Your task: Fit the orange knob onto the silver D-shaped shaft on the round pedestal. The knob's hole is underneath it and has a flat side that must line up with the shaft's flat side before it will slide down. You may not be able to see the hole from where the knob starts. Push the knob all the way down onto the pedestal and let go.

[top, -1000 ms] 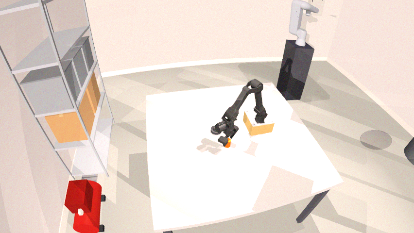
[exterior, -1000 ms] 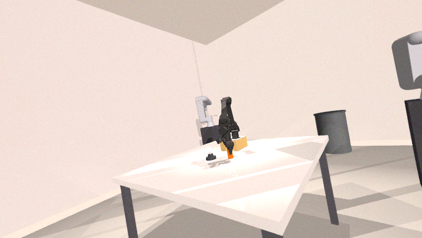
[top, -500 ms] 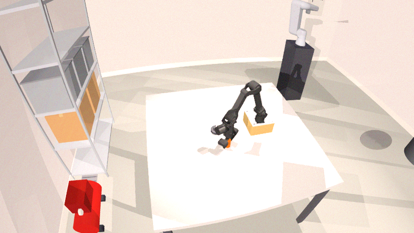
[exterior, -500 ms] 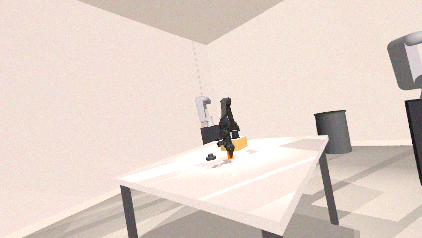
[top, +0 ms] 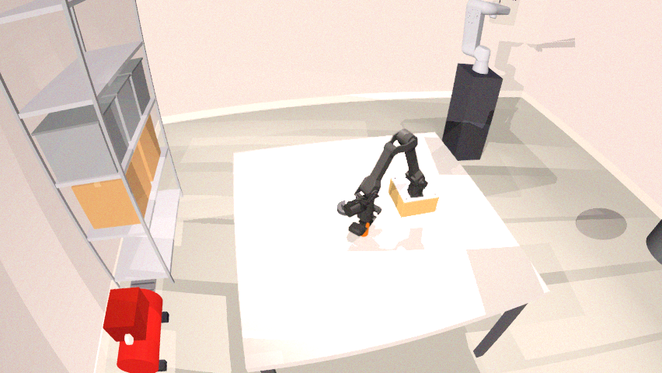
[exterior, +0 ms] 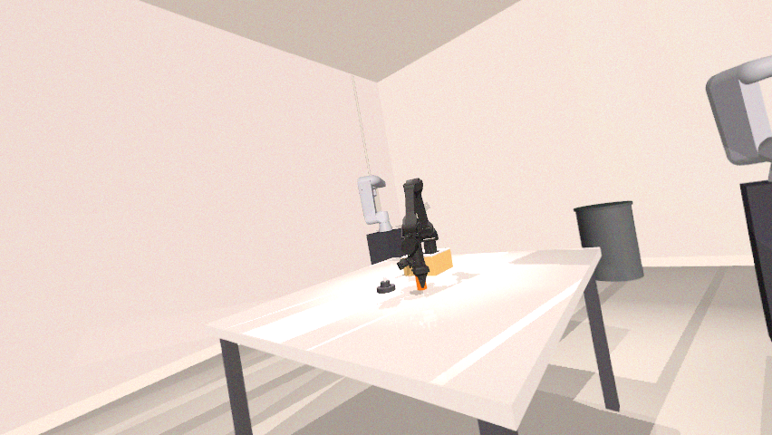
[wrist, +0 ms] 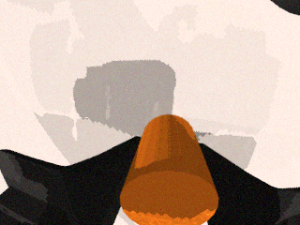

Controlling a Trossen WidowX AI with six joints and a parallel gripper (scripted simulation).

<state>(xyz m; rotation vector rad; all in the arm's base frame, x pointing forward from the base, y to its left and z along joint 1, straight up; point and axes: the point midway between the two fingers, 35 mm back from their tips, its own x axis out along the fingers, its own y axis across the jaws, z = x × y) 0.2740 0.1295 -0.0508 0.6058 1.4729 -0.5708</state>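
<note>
The orange knob [top: 365, 231] [exterior: 419, 287] [wrist: 169, 187] stands upright on the white table. My gripper [top: 364, 228] [exterior: 421, 281] [wrist: 168, 145] points down and is shut on it, with one black finger against each side in the wrist view. The knob's underside and its hole are hidden. The dark round pedestal [top: 342, 207] [exterior: 385, 288] [wrist: 290, 5] stands apart from the knob, to its left in the exterior view. The arm partly covers it in the top view, and only its edge shows in the wrist view. The small shaft [exterior: 385, 279] rises from its middle; its flat side cannot be made out.
The arm's base sits on an orange-sided box [top: 419, 207] [exterior: 442, 261] with a white top, behind the knob. The white table [top: 296, 287] [exterior: 378, 351] carries these things. A shelf rack, a red machine, a grey bin and other robot arms on black stands are off the table.
</note>
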